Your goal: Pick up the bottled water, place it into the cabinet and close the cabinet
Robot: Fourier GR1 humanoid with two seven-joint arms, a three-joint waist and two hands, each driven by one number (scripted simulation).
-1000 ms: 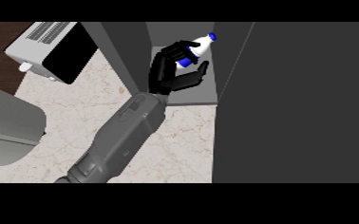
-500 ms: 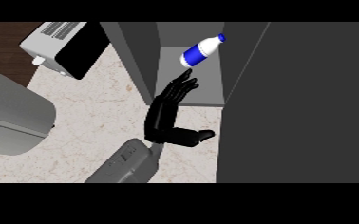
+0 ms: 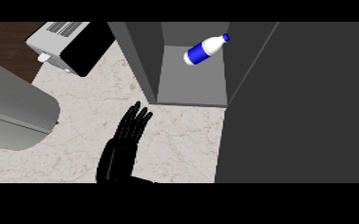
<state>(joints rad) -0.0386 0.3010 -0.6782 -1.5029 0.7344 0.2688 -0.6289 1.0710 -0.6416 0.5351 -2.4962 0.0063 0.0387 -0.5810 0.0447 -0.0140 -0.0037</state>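
A white-and-black appliance (image 3: 67, 47) sat far left on the marble bench (image 3: 175, 142); the left hand (image 3: 125, 144) showed over the bench, fingers straight, holding nothing; the bottled water (image 3: 204, 51) lay tilted inside the open cabinet (image 3: 193, 85); its dark door (image 3: 294, 104) stood rightmost.

the black left hand (image 3: 125, 144) has released the white, blue-banded water bottle (image 3: 204, 51) (now alone, tilted, upper centre) and drawn back, opened flat, to lower left.
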